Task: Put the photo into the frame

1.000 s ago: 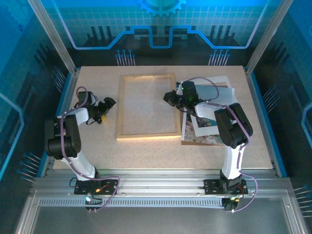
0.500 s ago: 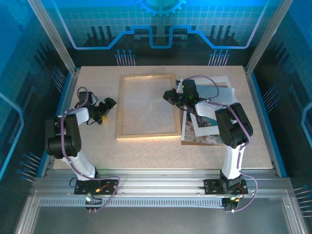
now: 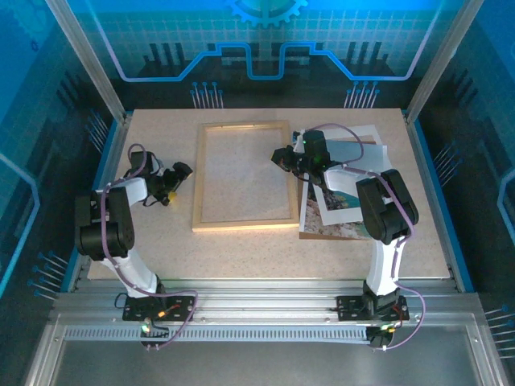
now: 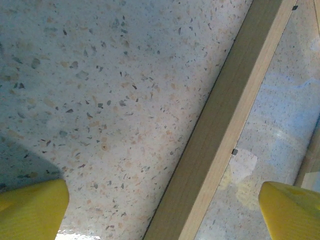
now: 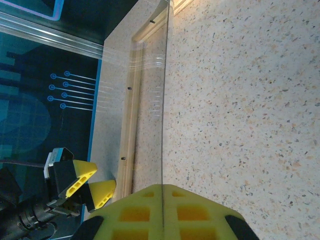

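The light-wood frame (image 3: 241, 175) lies flat mid-table. My right gripper (image 3: 282, 156) hovers at the frame's right rail, shut on a thin clear pane (image 5: 164, 100) that runs edge-on away from its yellow fingers (image 5: 135, 215). The photo (image 3: 336, 231) lies in a pile of sheets to the right of the frame, its blue upper part, green water and rocky bottom strip plain to see. My left gripper (image 3: 180, 178) is open beside the frame's left rail (image 4: 225, 130), which passes just to the right of its fingertips (image 4: 30, 210) without touching them. It also appears across the frame (image 5: 127, 135) as the left gripper (image 5: 87, 186).
A white mat (image 3: 364, 133) and a brown backing board (image 3: 315, 234) lie in the same pile under my right arm. The speckled table (image 3: 241, 249) is bare in front of the frame. Metal posts and blue walls ring the table.
My right gripper has drifted slightly to the right and farther back with the pane. The left arm has not moved.
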You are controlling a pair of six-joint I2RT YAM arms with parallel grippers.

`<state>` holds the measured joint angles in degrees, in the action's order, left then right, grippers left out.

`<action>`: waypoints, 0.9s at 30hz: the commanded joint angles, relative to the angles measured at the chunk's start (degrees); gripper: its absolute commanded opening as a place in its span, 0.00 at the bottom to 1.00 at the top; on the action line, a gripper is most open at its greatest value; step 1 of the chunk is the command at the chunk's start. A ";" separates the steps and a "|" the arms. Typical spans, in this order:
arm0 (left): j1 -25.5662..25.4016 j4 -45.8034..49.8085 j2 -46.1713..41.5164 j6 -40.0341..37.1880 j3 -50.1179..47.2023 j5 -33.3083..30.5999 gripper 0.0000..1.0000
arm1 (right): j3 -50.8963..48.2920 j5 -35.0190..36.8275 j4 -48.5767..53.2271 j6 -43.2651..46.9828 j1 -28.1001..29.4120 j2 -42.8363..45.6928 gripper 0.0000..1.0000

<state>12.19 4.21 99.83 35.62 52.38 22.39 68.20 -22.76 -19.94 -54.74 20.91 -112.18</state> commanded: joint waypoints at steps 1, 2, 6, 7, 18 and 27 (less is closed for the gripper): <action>-0.41 1.41 0.71 -1.58 1.80 1.47 0.99 | 0.21 -1.03 0.47 1.59 -0.85 0.63 0.00; -0.41 1.42 0.76 -1.68 1.77 1.49 0.99 | 0.41 -1.26 0.75 1.73 -0.94 0.48 0.00; -0.41 1.59 0.82 -1.68 1.94 1.44 0.99 | 1.44 -2.15 2.38 2.54 -1.22 0.42 0.00; -0.39 1.60 0.85 -1.71 1.94 1.49 0.99 | 1.62 -2.26 2.76 2.77 -1.28 0.46 0.00; -0.50 1.76 1.04 -1.86 2.11 1.78 0.99 | 0.27 -1.75 2.85 3.05 -1.86 1.56 0.00; -0.67 2.05 1.24 -1.87 2.64 1.76 0.99 | -1.30 -2.81 -4.13 1.44 -1.33 0.31 0.00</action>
<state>12.03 4.67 100.25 35.44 53.21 22.41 68.07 -24.95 -19.29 -52.93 19.81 -112.18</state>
